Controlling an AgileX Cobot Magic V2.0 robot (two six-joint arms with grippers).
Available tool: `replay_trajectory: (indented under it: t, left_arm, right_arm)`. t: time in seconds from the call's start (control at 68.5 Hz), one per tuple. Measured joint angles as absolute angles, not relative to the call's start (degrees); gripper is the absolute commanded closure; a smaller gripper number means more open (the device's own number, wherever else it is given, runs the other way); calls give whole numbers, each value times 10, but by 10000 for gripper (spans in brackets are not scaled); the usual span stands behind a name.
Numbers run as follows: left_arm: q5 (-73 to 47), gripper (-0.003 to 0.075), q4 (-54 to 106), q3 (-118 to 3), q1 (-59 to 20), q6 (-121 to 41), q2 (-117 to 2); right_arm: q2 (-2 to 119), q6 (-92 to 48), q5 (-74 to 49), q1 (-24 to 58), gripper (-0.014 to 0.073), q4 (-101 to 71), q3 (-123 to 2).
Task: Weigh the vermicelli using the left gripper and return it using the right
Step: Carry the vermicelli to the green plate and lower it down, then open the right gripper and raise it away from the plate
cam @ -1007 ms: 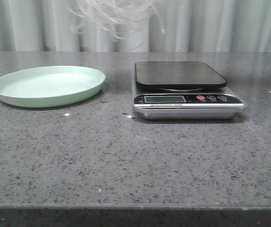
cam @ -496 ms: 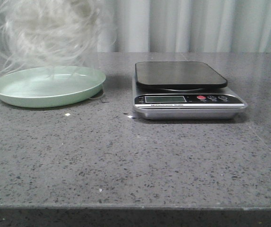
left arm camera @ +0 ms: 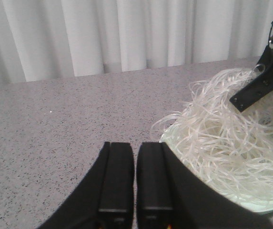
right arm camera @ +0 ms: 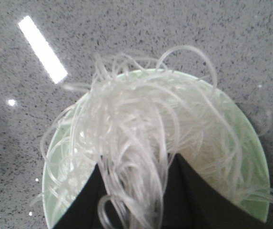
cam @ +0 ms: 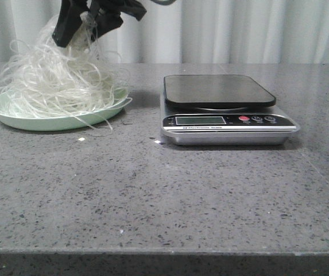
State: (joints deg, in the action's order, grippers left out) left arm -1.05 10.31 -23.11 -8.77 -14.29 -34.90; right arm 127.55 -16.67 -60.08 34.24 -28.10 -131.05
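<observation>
The vermicelli (cam: pixel 61 80), a loose whitish tangle, rests on the pale green plate (cam: pixel 49 122) at the table's left. My right gripper (cam: pixel 84 26) stands over it, shut on the strands at the top of the tangle. In the right wrist view the strands (right arm camera: pixel 136 129) run up between the fingers above the plate (right arm camera: pixel 243 143). My left gripper (left arm camera: pixel 135 145) is shut and empty, beside the plate (left arm camera: pixel 250 205) and apart from the vermicelli (left arm camera: pixel 222 138). The left gripper is not in the front view. The right gripper's finger (left arm camera: pixel 255 90) shows in the left wrist view.
A silver kitchen scale (cam: pixel 227 123) with a bare black platform (cam: pixel 219 91) stands to the right of the plate. A white curtain hangs behind the grey speckled table. A small white crumb (cam: pixel 81 139) lies in front of the plate.
The vermicelli has moved left from above the table's middle and come down onto the plate. My right gripper has dropped into the top of the front view with it.
</observation>
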Motion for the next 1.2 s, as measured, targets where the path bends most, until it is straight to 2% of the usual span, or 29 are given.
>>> replay_trajectory:
  t: [0.248, 0.365, 0.379, 0.394, 0.409, 0.467, 0.584, 1.08, 1.196]
  left_arm:
    - [-10, 577, 103, -231, -88, -143, -349]
    - [-10, 577, 103, -231, -88, -143, -349]
    - [-10, 577, 103, -231, -88, -143, -349]
    - [-10, 577, 103, -231, -88, -143, -349]
    - [-10, 577, 103, -231, -88, -143, -349]
    - [-10, 577, 103, -231, -88, -143, -349]
    - [-10, 577, 103, -231, -88, -143, -349]
    - [-10, 577, 103, -231, -88, -143, -349]
    - [-10, 577, 103, -231, -88, -143, -349]
  right_arm:
    - [1285, -167, -604, 342, 422, -281, -1311]
    - [1285, -167, -604, 342, 307, -281, -1311]
    - [1285, -167, -604, 342, 271, -281, -1311]
    - [1285, -167, -604, 342, 271, -281, -1311]
    - [1285, -167, -604, 342, 226, -281, -1311]
    - [1285, -167, -605, 342, 162, -281, -1311]
    - [1285, -166, -605, 342, 83, -281, -1311]
    - [1248, -167, -637, 338, 75, -268, -1311]
    - [1224, -167, -651, 326, 109, -259, -1311]
